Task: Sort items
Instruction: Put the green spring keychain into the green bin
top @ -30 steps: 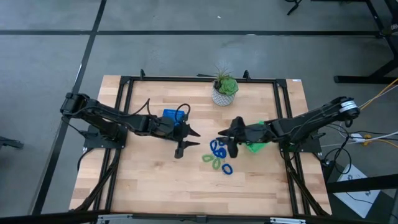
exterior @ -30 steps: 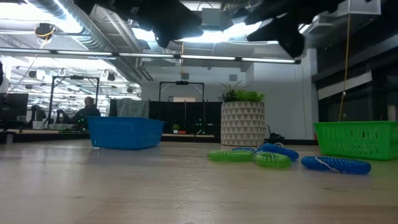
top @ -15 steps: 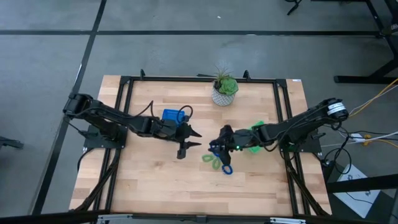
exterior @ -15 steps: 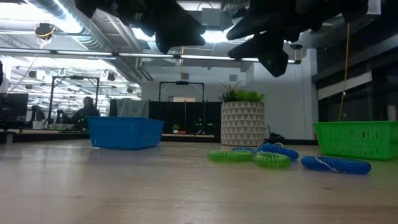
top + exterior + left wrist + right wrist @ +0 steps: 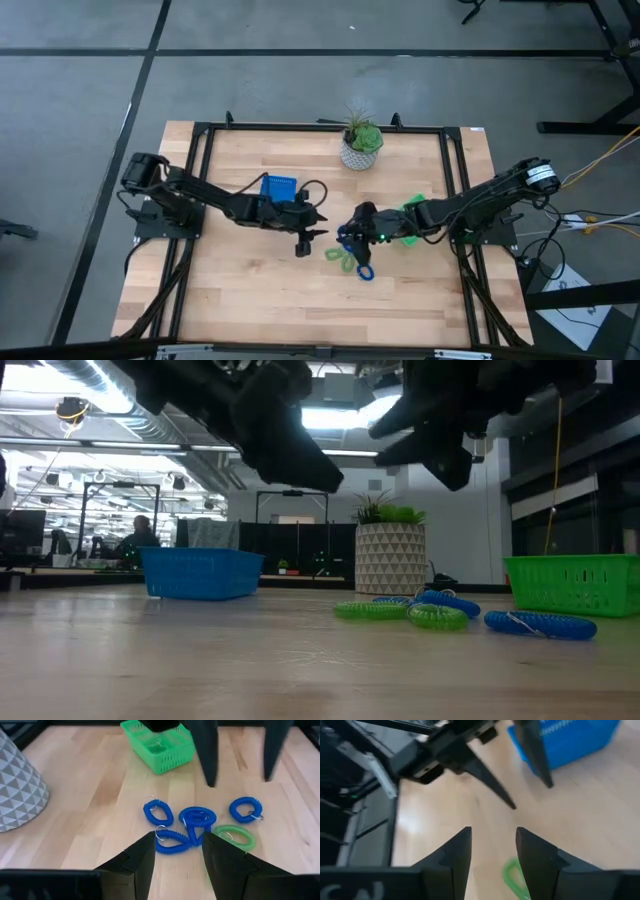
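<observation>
On the left half of the table, your left gripper (image 5: pixel 312 232) hangs in the air just past the blue tray (image 5: pixel 279 187), well above the wood. Its two fingers (image 5: pixel 142 857) stand apart with a clear gap between them, and you have nothing in them and nothing touching them. From the left wrist view you look down between those fingers at the rings (image 5: pixel 192 822) lying flat on the table (image 5: pixel 250 290): several blue ones bunched together, one blue ring a little off to the side, and a light green one beside the bunch.

Moving toward the middle, the rings (image 5: pixel 352 255) sit in a loose cluster near the centre of the table, between the two grippers, blue and green mixed. In the low view they lie flat on the wood (image 5: pixel 440 610), in front of the patterned plant pot (image 5: pixel 391 558).

Further right, your right gripper (image 5: pixel 358 232) is over that cluster, raised clear of the rings as the low view shows. Its fingers (image 5: pixel 452 855) are also parted, with an open gap and nothing between them; the right wrist view looks past them at the left gripper's fingers and one green ring on the wood. Behind the right gripper sits the green tray (image 5: pixel 412 215), near the table's right side.
</observation>
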`<control>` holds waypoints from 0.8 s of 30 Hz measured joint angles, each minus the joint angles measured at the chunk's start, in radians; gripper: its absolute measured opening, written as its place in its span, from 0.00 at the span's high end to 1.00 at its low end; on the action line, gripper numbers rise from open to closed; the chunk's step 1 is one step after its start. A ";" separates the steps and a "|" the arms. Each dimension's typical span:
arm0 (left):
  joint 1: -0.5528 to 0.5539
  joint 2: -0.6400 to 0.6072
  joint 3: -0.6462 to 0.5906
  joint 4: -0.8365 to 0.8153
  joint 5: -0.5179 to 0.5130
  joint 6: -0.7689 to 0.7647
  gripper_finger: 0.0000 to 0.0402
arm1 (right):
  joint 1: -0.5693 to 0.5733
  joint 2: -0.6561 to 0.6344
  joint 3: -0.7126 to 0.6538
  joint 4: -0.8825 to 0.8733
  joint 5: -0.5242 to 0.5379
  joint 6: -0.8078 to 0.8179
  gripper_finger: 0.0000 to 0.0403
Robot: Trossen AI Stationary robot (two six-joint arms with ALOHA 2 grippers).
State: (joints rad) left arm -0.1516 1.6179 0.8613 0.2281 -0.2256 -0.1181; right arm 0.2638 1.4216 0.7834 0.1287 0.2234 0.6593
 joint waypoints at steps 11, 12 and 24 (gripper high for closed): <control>0.000 0.105 0.075 -0.042 0.014 0.000 0.61 | 0.000 0.000 0.000 -0.302 0.218 0.281 0.62; 0.000 0.106 0.076 -0.054 0.013 0.000 0.61 | -0.003 0.000 0.000 -0.321 0.226 0.294 0.62; -0.011 0.121 0.075 -0.076 0.071 -0.023 0.61 | -0.012 0.000 0.000 -0.320 0.219 0.302 0.62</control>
State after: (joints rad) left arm -0.1631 1.7385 0.9360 0.1525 -0.1543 -0.1409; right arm 0.2520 1.4216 0.7834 -0.1913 0.4423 0.9611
